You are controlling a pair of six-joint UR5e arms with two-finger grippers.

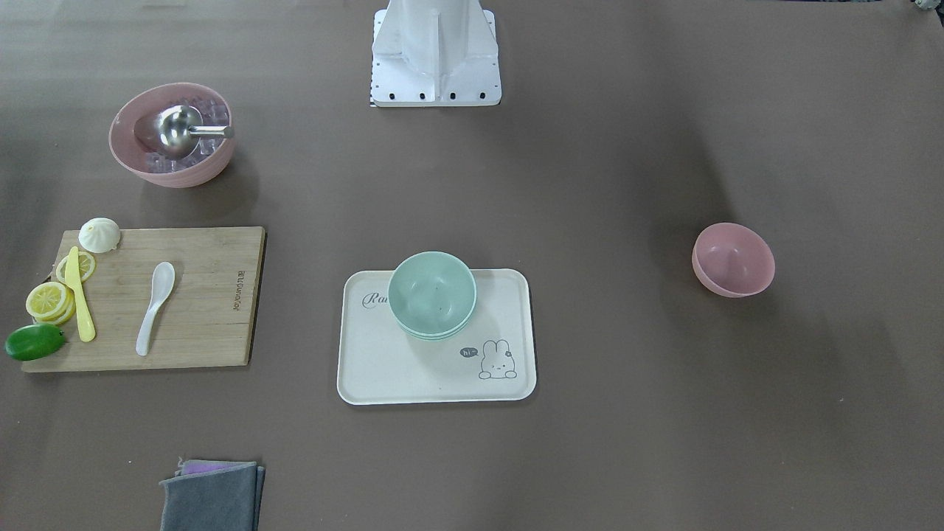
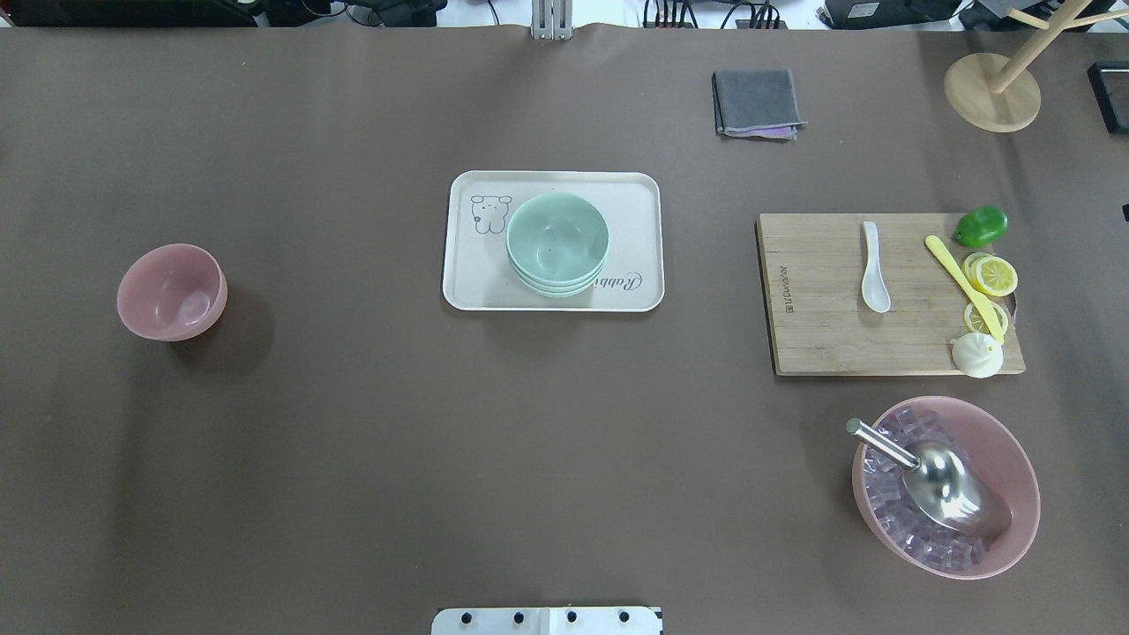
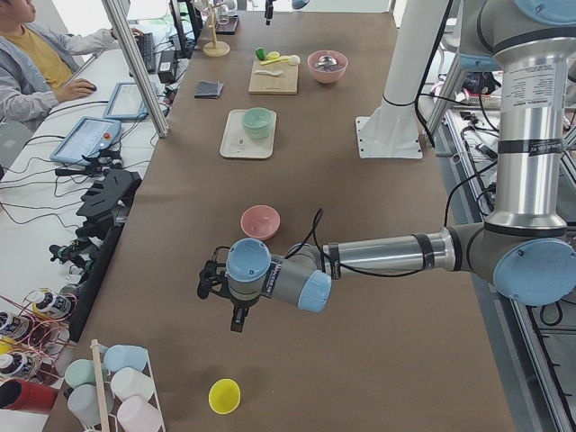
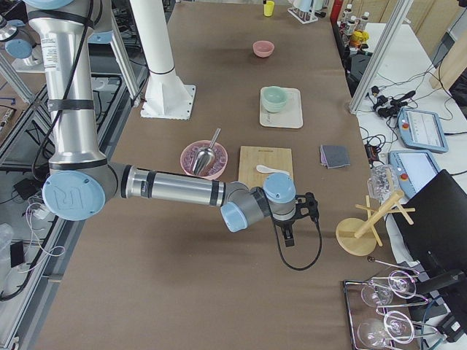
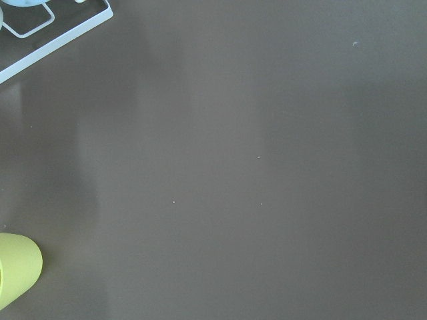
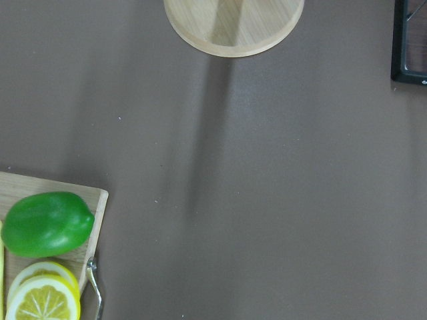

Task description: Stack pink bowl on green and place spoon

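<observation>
Nothing is done yet — the small pink bowl [image 2: 171, 292] sits alone, green bowls [image 2: 557, 242] on the tray [image 2: 635, 190], spoon [image 2: 873, 266] on the cutting board [image 2: 811, 335]. Next the left claw [image 3: 207, 281] should reach that bowl. Whether it or the right claw [image 4: 312, 208] is open, I cannot tell.

Robotics lab: operator [image 3: 40, 54], tablets [image 3: 87, 137], cables [image 4: 383, 106].

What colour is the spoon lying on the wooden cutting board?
White. The spoon shows best in the overhead exterior view.
</observation>
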